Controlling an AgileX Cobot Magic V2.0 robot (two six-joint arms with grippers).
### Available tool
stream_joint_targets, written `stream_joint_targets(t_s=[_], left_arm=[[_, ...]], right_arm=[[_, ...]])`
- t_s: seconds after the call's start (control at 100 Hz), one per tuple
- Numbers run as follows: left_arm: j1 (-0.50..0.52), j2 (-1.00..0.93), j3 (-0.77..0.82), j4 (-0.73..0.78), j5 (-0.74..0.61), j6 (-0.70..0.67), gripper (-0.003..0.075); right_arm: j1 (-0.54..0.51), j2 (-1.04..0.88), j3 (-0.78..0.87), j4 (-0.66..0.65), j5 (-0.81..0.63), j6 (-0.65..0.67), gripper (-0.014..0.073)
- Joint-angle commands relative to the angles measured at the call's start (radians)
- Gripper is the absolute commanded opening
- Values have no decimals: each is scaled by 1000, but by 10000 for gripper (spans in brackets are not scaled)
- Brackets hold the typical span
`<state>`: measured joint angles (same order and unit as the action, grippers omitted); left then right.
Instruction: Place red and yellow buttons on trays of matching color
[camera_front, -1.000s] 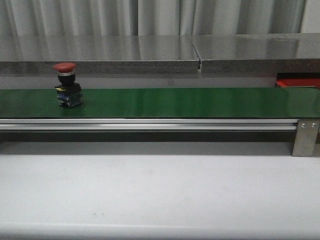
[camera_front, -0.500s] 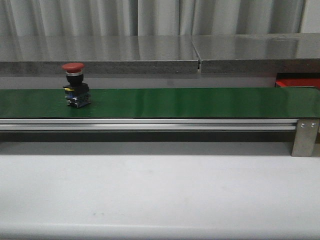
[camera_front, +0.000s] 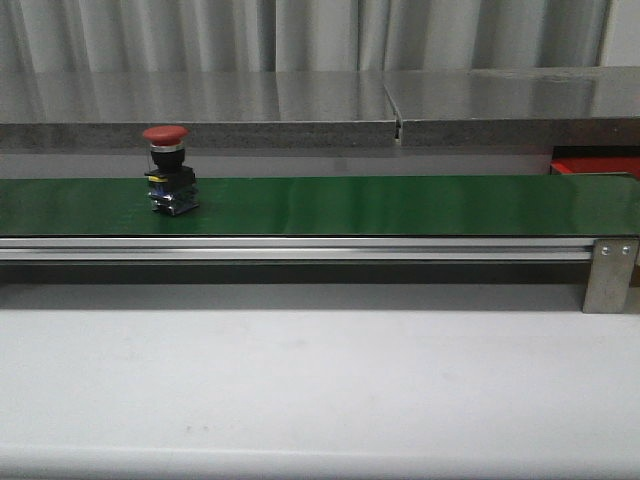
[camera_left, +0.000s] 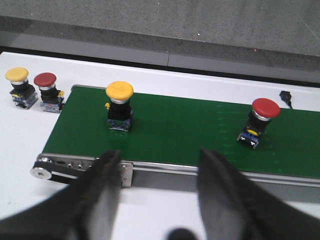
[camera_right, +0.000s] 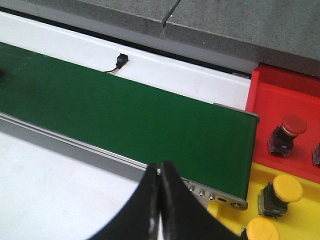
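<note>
On the green belt (camera_left: 175, 130), a yellow button (camera_left: 120, 106) stands just beyond the left gripper (camera_left: 160, 167), fingers spread open, a red button (camera_front: 168, 172) farther along. The right gripper (camera_right: 159, 190) is closed on nothing. The red tray (camera_right: 280, 95) holds at least two red buttons (camera_right: 286, 133); the yellow tray (camera_right: 305, 210) holds two yellow buttons (camera_right: 276, 193).

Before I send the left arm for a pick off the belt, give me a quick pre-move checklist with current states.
1. Left gripper open and empty: ok.
2. Right gripper shut, empty: not ok if it must pick.
3. Red button upright on the green belt: ok.
4. Yellow button upright on the belt, nearer the left gripper: ok.
5. Red tray and yellow tray have free space: ok.
6. Belt stopped: not ok, the red button shifted rightward over the last second.
</note>
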<state>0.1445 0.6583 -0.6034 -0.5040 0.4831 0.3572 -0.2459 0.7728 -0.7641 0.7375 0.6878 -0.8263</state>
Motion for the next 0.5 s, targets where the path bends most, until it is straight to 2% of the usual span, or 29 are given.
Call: stream_joint_targets(t_s=[0.0, 0.04, 0.39, 0.49], left_arm=[[-7, -25, -3, -34, -30, -1, 58], [-7, -35, 6, -34, -24, -1, -24], [-7, -44, 54, -35, -24, -1, -20], [-7, -44, 54, -35, -24, -1, -20]], right_arm=[[0, -9, -26, 24, -42, -7, -108], [0, -9, -26, 27, -42, -7, -108], [0, 7, -26, 34, -41, -7, -104], [0, 13, -26, 36, -4, -8, -40]])
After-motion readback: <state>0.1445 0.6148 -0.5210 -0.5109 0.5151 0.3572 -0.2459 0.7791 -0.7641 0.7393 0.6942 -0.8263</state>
